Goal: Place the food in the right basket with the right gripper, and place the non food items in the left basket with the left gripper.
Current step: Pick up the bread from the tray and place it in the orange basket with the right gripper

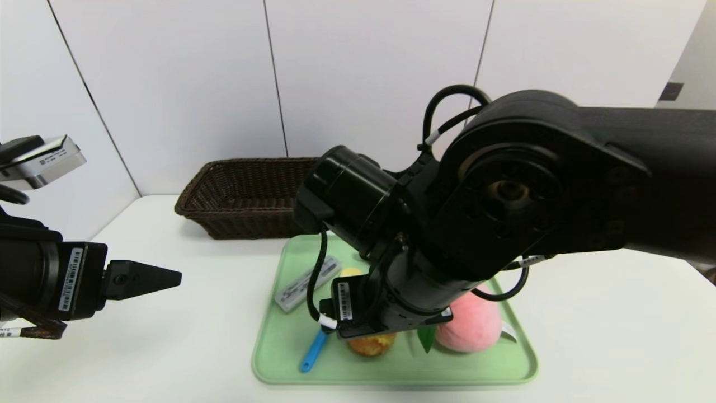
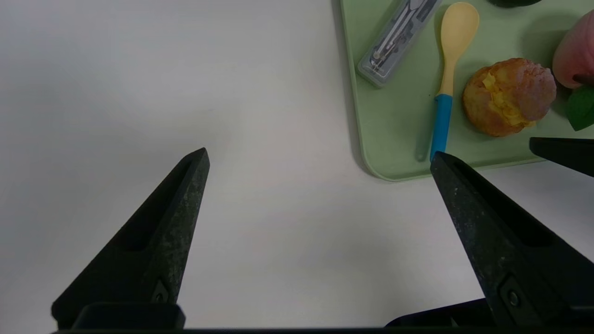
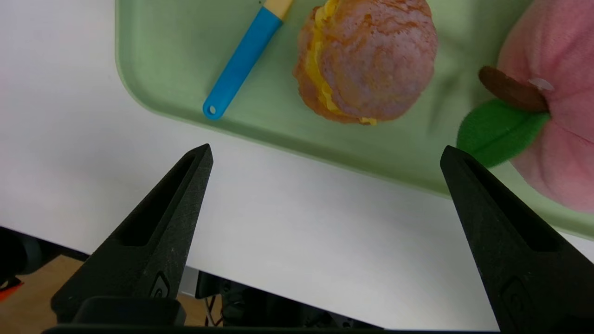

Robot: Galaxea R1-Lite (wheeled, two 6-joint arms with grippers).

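Bun (image 3: pixel 366 60) just beyond right hand (image 3: pixel 325 155)

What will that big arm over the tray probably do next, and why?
Probably ease the right gripper forward and down onto the bun. Its jaws are open and empty, the bun lies just ahead on the tray, and it is food for that arm. The left gripper waits open off the tray.

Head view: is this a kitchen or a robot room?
Probably a robot test room, not a kitchen: a bare white table against plain wall panels, with a green tray of toy food and a wicker basket set out for sorting.
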